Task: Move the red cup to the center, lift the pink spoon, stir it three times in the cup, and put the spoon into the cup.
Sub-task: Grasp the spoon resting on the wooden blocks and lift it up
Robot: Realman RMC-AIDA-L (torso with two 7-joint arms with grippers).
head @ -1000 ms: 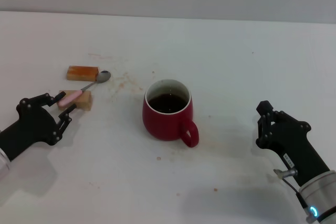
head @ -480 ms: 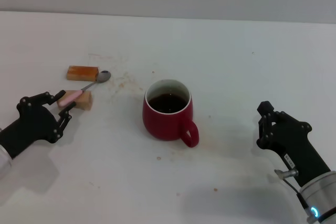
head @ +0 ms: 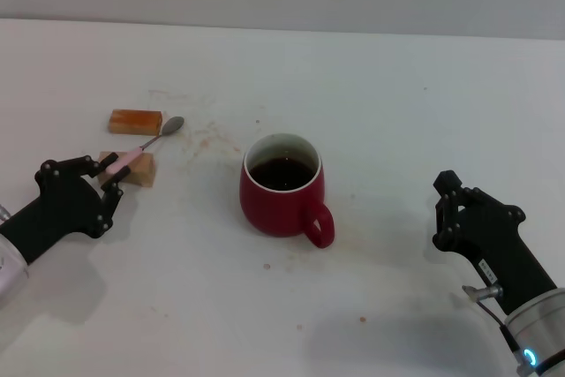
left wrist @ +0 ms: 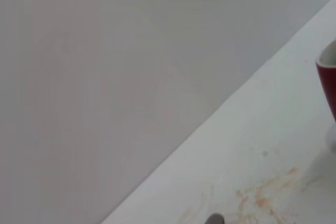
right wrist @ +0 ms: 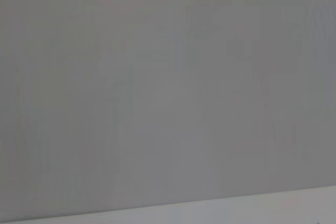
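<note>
The red cup stands upright mid-table with dark liquid inside, its handle toward the front right. Its rim also shows in the left wrist view. The pink spoon lies to the cup's left, its handle resting on a tan block and its grey bowl pointing to the far right. My left gripper is at the handle's end, fingers closed on it. My right gripper is closed and empty, to the right of the cup and apart from it.
An orange wooden block lies just beyond the spoon. Brownish stains mark the white table between the spoon and the cup. A grey wall stands behind the table.
My left gripper has shifted slightly along the spoon handle. The spoon bowl and the orange block have moved a little to the left. The cup and right arm have not moved.
</note>
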